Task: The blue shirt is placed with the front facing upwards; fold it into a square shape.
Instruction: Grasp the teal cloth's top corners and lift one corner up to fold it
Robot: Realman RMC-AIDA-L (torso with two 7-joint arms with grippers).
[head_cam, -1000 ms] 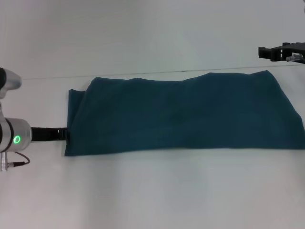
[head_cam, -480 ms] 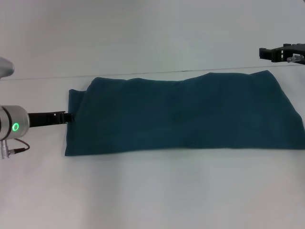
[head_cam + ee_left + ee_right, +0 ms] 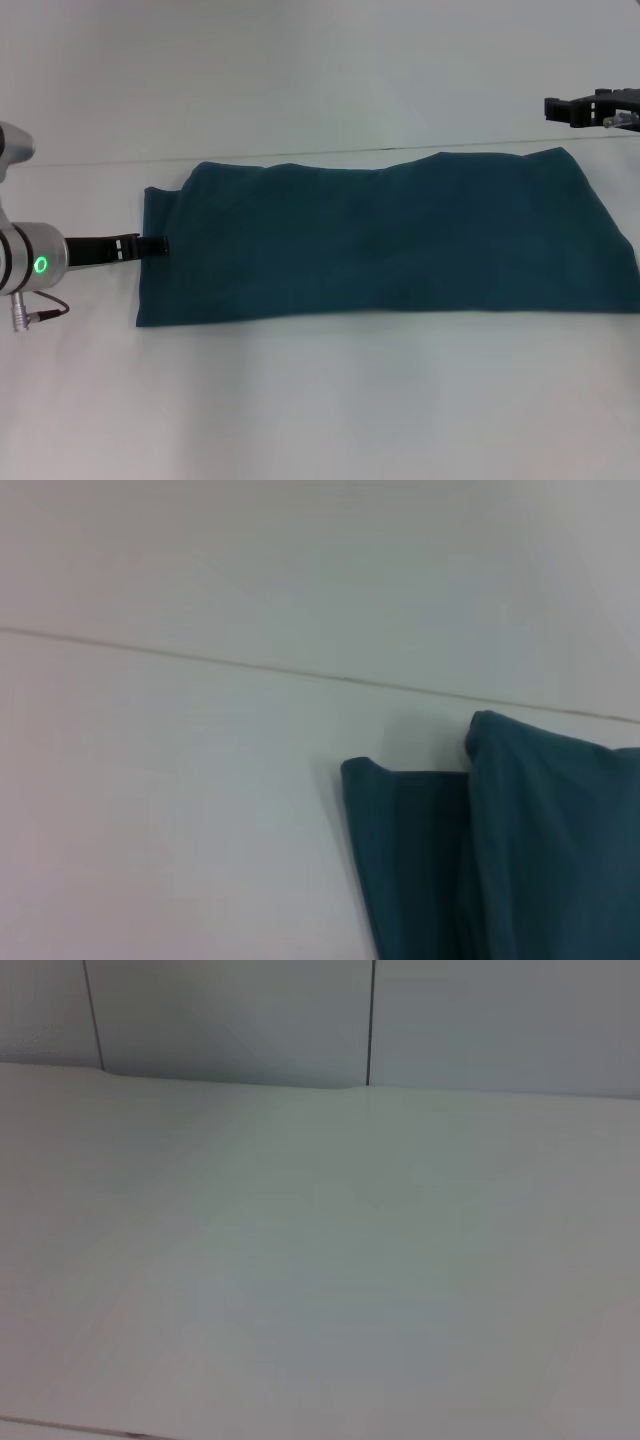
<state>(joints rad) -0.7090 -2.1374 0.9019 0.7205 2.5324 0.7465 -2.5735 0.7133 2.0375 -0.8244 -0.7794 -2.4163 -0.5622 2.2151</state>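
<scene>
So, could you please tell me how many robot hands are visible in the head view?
2: the left hand is at the left edge of the blue shirt; the right hand hangs above its far right corner.

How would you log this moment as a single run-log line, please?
blue shirt: folded into long band, not yet square | left gripper: at shirt's left end | right gripper: parked beyond far right corner | table

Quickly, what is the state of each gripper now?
Left gripper: at the blue shirt's left edge; open or shut cannot be told.
Right gripper: beyond the shirt's far right corner; cannot be told.
</scene>
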